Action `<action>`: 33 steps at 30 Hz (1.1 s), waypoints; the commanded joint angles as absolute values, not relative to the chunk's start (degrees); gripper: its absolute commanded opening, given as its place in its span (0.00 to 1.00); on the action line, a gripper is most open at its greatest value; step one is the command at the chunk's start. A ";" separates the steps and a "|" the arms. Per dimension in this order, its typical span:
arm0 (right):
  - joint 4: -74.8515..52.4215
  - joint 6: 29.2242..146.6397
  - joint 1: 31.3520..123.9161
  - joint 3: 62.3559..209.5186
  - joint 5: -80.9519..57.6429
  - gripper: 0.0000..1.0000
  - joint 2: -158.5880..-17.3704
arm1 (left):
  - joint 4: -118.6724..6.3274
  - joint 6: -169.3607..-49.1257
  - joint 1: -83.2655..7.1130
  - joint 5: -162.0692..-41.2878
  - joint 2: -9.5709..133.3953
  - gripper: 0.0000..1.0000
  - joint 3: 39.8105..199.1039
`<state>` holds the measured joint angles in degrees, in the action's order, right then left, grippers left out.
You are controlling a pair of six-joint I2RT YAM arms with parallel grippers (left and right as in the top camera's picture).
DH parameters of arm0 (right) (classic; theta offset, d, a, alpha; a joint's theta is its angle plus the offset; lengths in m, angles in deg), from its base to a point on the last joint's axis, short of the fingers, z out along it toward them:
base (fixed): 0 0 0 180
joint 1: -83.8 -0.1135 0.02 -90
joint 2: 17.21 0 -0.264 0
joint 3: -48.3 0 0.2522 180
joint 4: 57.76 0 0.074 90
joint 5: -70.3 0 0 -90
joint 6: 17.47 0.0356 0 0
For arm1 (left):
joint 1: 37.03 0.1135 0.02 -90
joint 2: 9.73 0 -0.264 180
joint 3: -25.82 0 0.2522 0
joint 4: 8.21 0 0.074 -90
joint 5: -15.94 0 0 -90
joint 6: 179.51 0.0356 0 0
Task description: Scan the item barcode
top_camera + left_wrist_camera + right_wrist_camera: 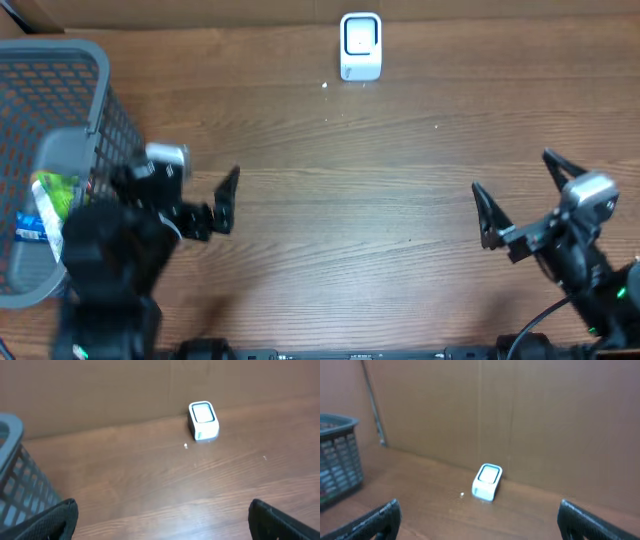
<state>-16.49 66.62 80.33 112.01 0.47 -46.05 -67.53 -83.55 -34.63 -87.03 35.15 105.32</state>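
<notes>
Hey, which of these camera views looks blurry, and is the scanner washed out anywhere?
Overhead: the left arm is smeared and the scanner looks blown out white. Left wrist: scanner fairly crisp, fingers dark and soft at the bottom corners. Right wrist: softest overall, the basket hazy.

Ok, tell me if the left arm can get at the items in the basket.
Probably yes: the left end effector is open beside the basket, whose top is uncovered over the items; it must clear the rim.

— How do we hold our left arm (100, 250)?
— Raised at the left, jaws spread wide and empty.
— And our right arm (580, 250)?
— Raised at the right, jaws equally wide, empty.
</notes>
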 commanded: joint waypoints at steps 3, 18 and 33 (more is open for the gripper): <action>-5.56 64.30 80.18 130.02 3.15 1.00 -59.73 | -83.33 -82.26 -34.42 -88.06 54.95 1.00 132.72; 16.75 69.83 80.16 155.51 4.07 1.00 -89.78 | -99.29 -82.46 -34.42 -98.79 77.86 1.00 159.35; 20.75 70.23 80.16 155.44 7.44 1.00 -94.85 | -103.70 -114.46 -10.94 -69.13 78.16 1.00 167.04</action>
